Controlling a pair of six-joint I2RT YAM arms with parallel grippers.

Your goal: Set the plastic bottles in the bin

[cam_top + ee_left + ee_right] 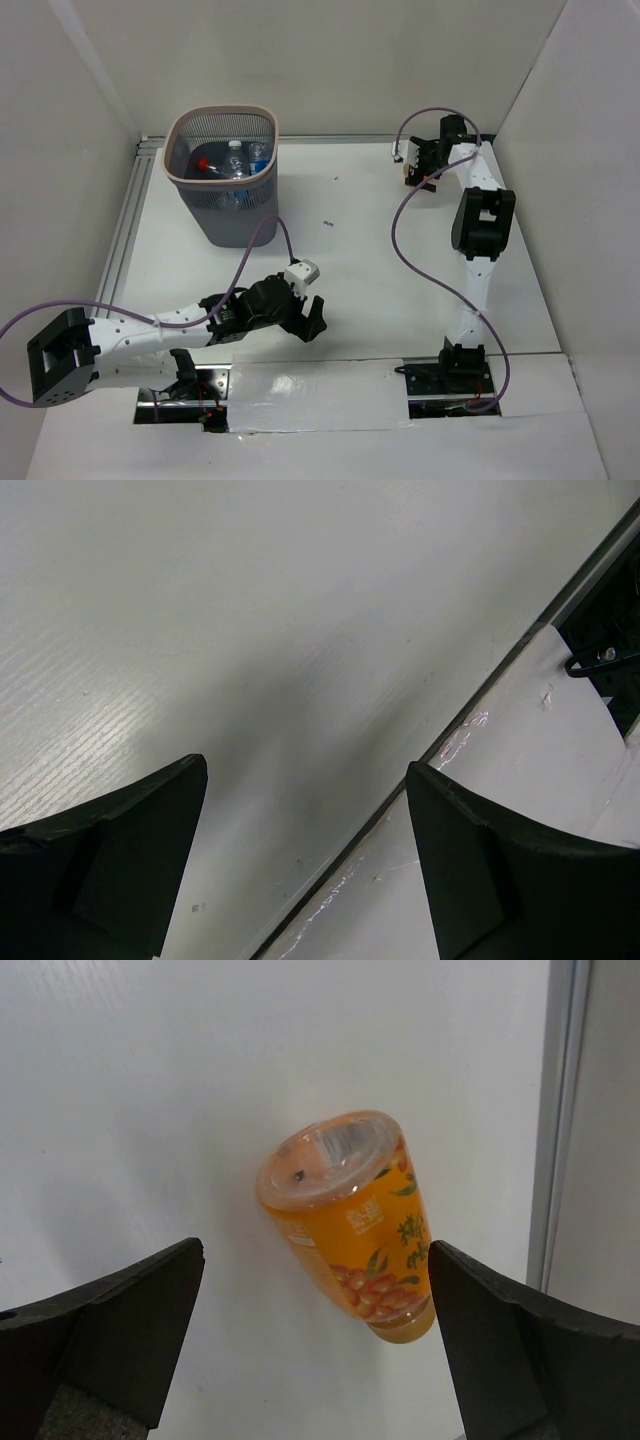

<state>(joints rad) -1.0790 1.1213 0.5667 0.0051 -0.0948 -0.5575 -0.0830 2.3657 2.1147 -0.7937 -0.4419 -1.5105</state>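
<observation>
The bin (184,178), dark wire mesh with a pale rim, stands at the back left. Plastic bottles lie inside it: one with a red cap (203,160) and clear ones with blue labels (240,158). A small plastic bottle with an orange label (352,1230) lies on the table at the back right. It sits between the open fingers of my right gripper (315,1260), which hovers over it (412,168) without touching. My left gripper (312,322) is open and empty, low over the table near the front edge; its wrist view (305,780) shows bare table and the taped front seam.
White enclosure walls stand on the left, back and right. A metal rail (125,220) runs along the table's left edge and another (560,1110) lies just beside the orange bottle. A taped seam (440,745) crosses the table front. Purple cables (410,250) hang from both arms.
</observation>
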